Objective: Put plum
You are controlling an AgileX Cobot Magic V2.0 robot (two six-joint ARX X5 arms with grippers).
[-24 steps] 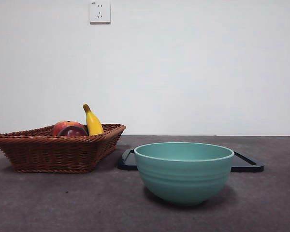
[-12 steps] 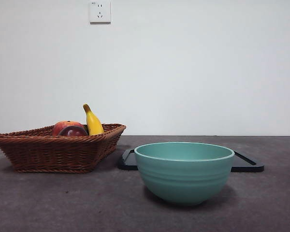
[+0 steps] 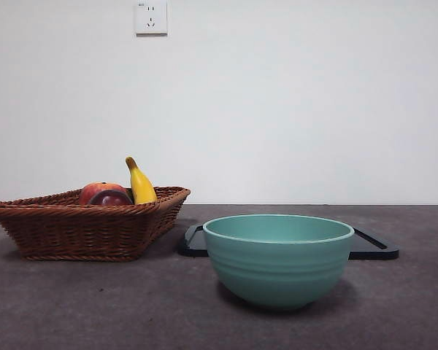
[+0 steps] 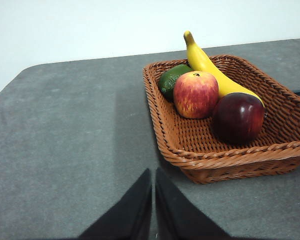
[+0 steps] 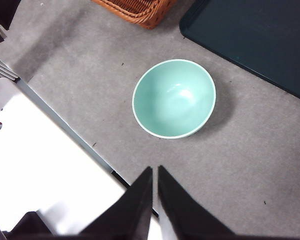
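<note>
1. Landmark: a brown wicker basket [image 3: 87, 224] stands on the grey table [image 3: 131, 306]; all positions below are given relative to it.
2. The plum [image 4: 238, 117], dark maroon and glossy, lies inside the basket against its near rim in the left wrist view, touching the red-orange peach-like fruit [image 4: 195, 94] on one side and the banana [image 4: 210, 67] behind it. In the front view only its top [image 3: 110, 197] shows above the basket rim.
3. A green fruit [image 4: 171, 80] lies at the far corner of the basket, behind the peach-like fruit.
4. Left gripper [image 4: 153, 175]: jaws pressed together with only a thin slit between them, holding nothing; it hangs above bare table outside the basket, just off the basket's near corner, and is angled toward it.
5. Right gripper [image 5: 155, 172]: jaws likewise pressed together and empty; it is poised high over the table edge, well apart from the basket, looking down on the teal bowl [image 5: 174, 98].
6. The teal bowl sits on the table beside the basket, apart from it; a dark tray [image 3: 372, 246] lies behind the bowl, near the basket's corner.
7. Neither arm enters the front view.
</note>
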